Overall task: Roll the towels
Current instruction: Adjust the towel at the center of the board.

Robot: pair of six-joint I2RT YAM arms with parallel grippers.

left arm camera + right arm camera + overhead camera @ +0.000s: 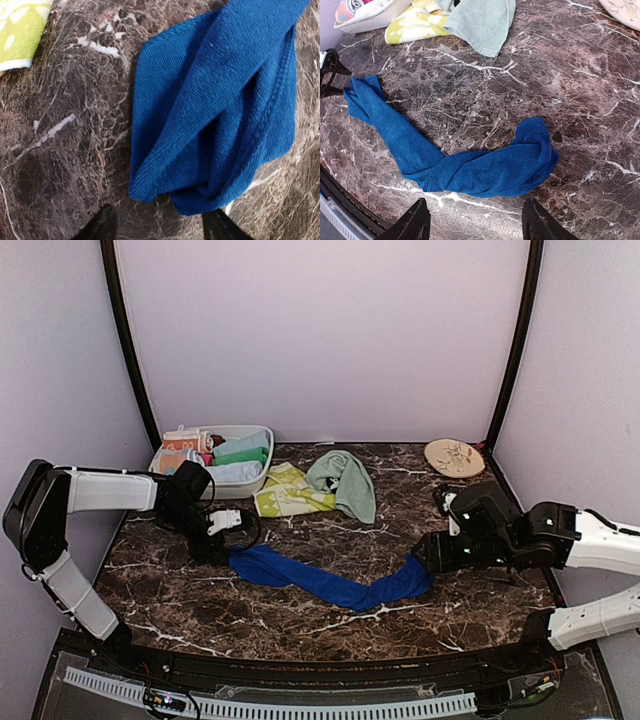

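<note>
Soft, even light; sharp pictures.

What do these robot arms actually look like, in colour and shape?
The left arm and right arm are smooth white tubes joined by chunky black joints. Each ends in two dark tapered fingers. A thin black cable loops by the left gripper; small green lights sit near the right gripper.
</note>
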